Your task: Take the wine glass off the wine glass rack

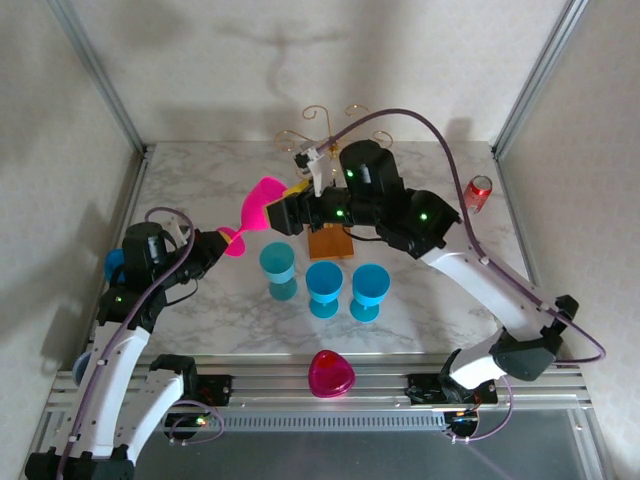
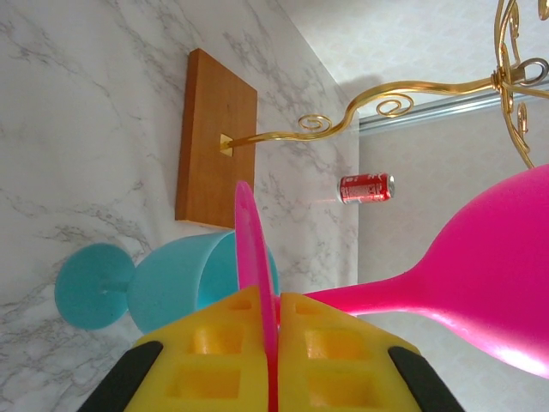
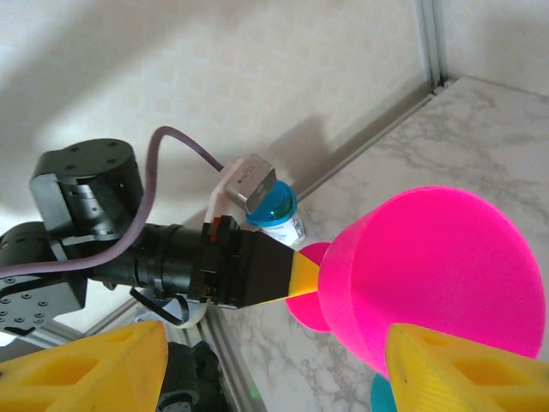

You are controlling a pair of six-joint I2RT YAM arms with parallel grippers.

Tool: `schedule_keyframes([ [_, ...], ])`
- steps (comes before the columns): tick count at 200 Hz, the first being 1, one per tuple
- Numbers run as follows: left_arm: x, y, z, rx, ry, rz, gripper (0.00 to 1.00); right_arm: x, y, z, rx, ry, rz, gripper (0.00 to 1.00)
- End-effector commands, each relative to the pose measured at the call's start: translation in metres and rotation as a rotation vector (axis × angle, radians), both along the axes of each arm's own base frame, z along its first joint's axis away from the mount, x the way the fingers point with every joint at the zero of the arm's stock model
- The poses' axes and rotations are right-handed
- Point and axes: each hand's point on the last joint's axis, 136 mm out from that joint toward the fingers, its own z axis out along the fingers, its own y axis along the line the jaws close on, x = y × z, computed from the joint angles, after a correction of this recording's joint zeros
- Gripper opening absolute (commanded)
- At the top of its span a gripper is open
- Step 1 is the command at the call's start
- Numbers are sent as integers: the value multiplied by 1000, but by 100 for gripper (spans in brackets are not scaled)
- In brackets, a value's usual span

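Observation:
The pink wine glass (image 1: 262, 204) hangs tilted in the air, left of the wine glass rack. The rack is gold wire (image 1: 318, 118) on an orange-brown wooden base (image 1: 330, 243). My left gripper (image 1: 226, 243) is shut on the glass's flat foot (image 2: 250, 249); its yellow fingers (image 2: 206, 352) pinch the disc edge-on. The pink bowl (image 2: 497, 275) reaches right, below the rack's scroll arm (image 2: 377, 94). My right gripper (image 1: 283, 213) is open beside the bowl (image 3: 437, 266), its yellow fingers (image 3: 86, 369) wide apart. One finger (image 3: 467, 373) lies against the bowl's lower side.
Three blue glasses (image 1: 278, 268) (image 1: 324, 287) (image 1: 370, 291) stand in front of the rack's base. A pink dish (image 1: 331, 374) sits at the near edge. A red can (image 1: 478, 193) stands at the right, and a blue-lidded bottle (image 3: 276, 210) is at the left edge.

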Motion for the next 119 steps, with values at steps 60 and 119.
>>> schedule_keyframes([
  [60,2,3,11,25,-62,3,0,12,17,-19,-42,80,57,66],
  [119,3,4,13,30,-62,10,0,13,26,-34,-71,102,90,53],
])
